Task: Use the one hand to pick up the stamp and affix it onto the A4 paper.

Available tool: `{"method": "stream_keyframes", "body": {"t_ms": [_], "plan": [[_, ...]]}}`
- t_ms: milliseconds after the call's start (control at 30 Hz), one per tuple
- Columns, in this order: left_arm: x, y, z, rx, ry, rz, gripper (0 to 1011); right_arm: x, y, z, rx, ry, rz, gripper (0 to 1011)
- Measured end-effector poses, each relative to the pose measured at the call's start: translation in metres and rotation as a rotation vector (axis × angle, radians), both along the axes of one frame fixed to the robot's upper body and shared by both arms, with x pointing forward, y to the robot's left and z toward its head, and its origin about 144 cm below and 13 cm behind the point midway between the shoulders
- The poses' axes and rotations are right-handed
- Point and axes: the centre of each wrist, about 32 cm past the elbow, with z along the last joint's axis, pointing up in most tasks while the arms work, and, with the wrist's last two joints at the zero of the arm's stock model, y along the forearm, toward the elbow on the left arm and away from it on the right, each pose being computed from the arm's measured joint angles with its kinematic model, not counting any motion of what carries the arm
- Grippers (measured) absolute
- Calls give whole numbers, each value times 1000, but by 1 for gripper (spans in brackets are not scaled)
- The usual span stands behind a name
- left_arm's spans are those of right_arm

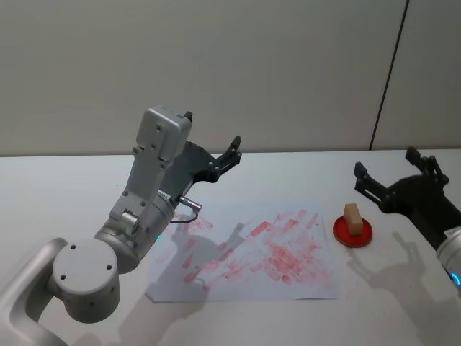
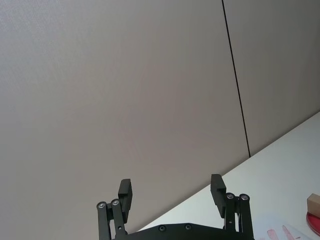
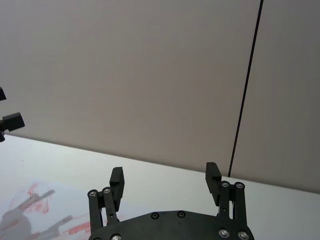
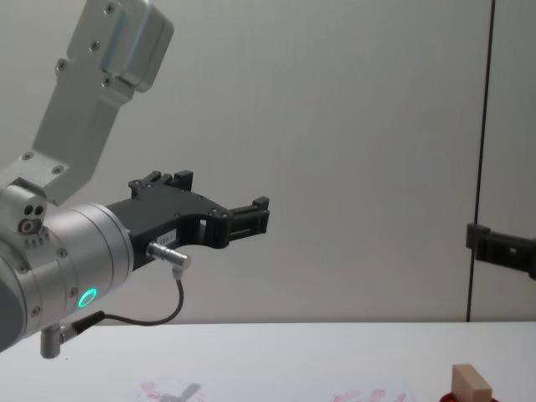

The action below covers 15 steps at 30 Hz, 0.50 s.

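Well, hands: we count two, left hand and right hand, both spread open.
Stamp: one, atop ink pad.
A4 paper: one.
Cut off: right arm.

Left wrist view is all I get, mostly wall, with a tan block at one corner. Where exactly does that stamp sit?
Observer: The stamp stands upright on the round red ink pad, just right of the A4 paper.
Operator: Is the other arm near it?
Observer: The right gripper hangs open above the table, behind and right of the pad, holding nothing.
Operator: And where is my gripper relative to the sheet?
Observer: The left gripper, open, is raised high at the paper's left side, tilted up toward the wall.
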Motion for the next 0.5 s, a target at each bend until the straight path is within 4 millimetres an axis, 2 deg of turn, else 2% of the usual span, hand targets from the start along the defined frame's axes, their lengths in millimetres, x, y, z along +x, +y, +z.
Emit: {"method": "stream_keyframes", "body": {"t_ms": [333,500], "plan": [[0,0,0,0,0,0,1002,-13,2,-3,-26,100,-52,1001],[0,0,0,0,0,0,1001,-14,5,-6,-52,144,-85,1001]]}}
